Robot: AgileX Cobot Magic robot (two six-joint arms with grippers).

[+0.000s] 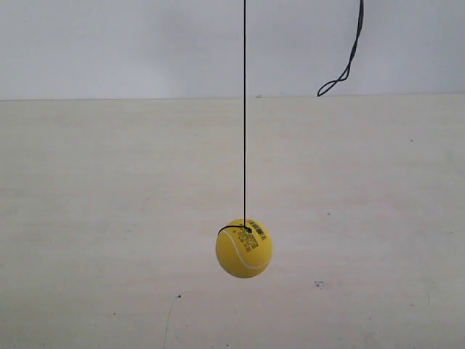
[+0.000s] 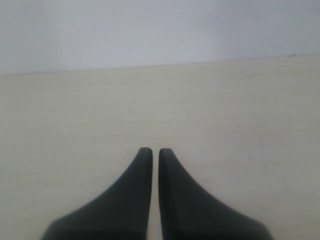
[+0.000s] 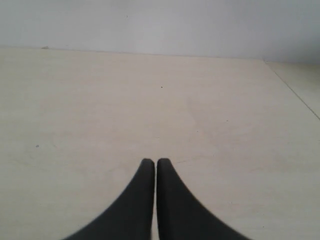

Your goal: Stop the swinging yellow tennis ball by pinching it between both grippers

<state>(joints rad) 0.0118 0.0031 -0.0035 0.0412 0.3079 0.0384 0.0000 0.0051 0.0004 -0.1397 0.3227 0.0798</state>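
The yellow tennis ball [image 1: 244, 249] hangs on a thin black string [image 1: 244, 109] above the pale table, at the lower middle of the exterior view, with its white seam and black print showing. Neither arm shows in the exterior view. In the left wrist view my left gripper [image 2: 155, 151] is shut, its black wedge jaws nearly touching with nothing between them. My right gripper [image 3: 155, 161] in the right wrist view is likewise shut on nothing. The ball shows in neither wrist view.
A pale wooden table [image 1: 87, 218] meets a white wall [image 1: 109, 43] behind it. A looped black cord [image 1: 347, 65] dangles at the upper right of the exterior view. The table's edge [image 3: 292, 87] shows in the right wrist view.
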